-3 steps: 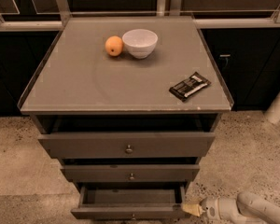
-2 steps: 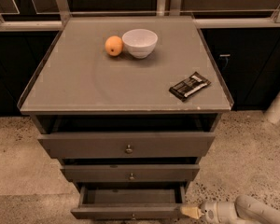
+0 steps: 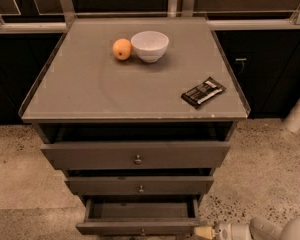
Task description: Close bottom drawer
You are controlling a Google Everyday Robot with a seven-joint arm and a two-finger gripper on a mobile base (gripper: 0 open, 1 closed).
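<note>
Camera view: my gripper (image 3: 204, 231), pale and rounded, lies at the lower right edge of the frame, its tip just beside the right corner of the bottom drawer (image 3: 120, 227). Whether it is apart or together I cannot tell. The drawer, flat dark grey, stands pulled out at bottom centre. On the smooth grey cabinet top (image 3: 105, 94), an orange (image 3: 122, 49) sits beside a white bowl (image 3: 150, 45), with a dark wrapped bar (image 3: 203, 92) at right.

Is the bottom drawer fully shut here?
No, the bottom drawer stands pulled out, its inside showing, with the gripper at its front's right end.
</note>
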